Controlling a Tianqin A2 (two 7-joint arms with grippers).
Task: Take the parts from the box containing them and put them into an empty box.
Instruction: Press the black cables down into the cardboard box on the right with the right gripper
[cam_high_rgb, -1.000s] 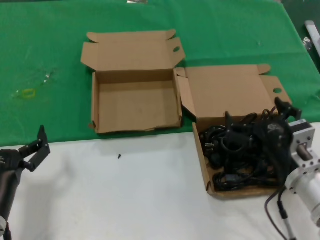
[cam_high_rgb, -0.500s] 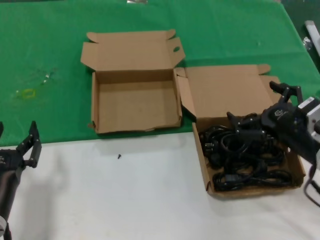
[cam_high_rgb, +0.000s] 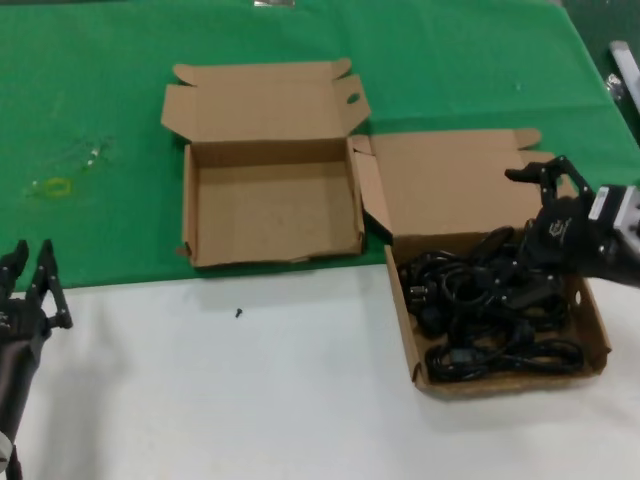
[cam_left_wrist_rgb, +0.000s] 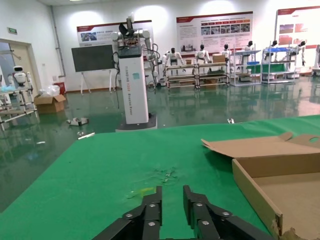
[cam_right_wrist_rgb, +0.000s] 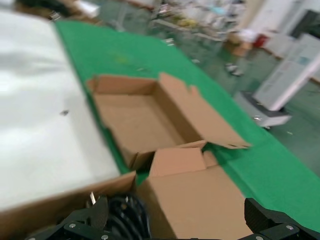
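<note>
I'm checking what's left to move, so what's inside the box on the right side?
The right box holds a tangled heap of black power cords with plugs. The right gripper, open, hangs over its far right corner. The box floor under the cords is covered, so their count is unclear.

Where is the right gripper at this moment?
In the head view, the right gripper is on the right side, open, above the far right part of the box holding the black power cords, in front of its open lid.

Tangled black cords (cam_high_rgb: 488, 312) in right box (cam_high_rgb: 408, 320)
</note>
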